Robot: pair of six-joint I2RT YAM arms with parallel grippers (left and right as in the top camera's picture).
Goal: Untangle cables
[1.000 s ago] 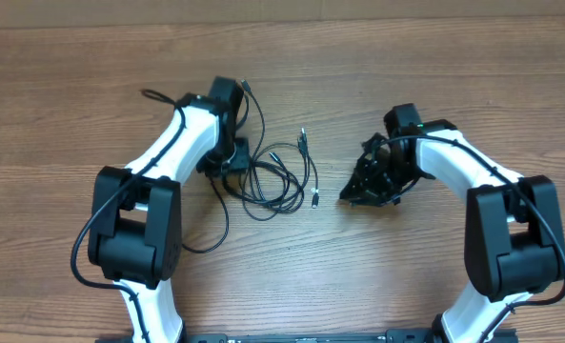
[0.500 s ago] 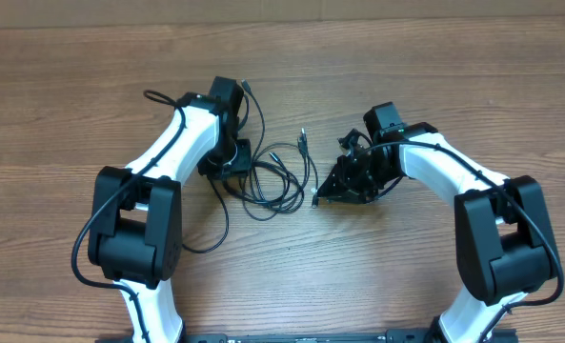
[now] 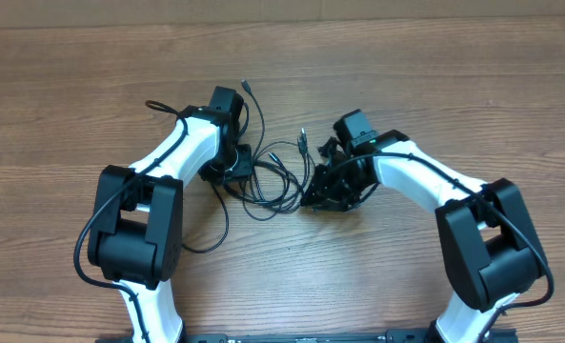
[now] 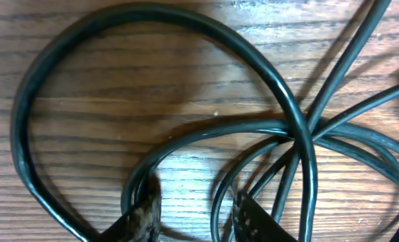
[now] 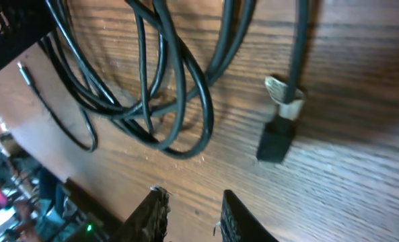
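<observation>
Cables (image 4: 299, 134) are bunched in loose loops at the middle of the desk (image 3: 72, 86), between both grippers. The left gripper (image 4: 196, 218) is set narrowly parted astride strands, none visibly pinched. The right gripper (image 5: 192, 215) is parted on nothing. One strand should be pinched alone, then drawn slowly outward. Matte wood grain is shown, and little of the room.
</observation>
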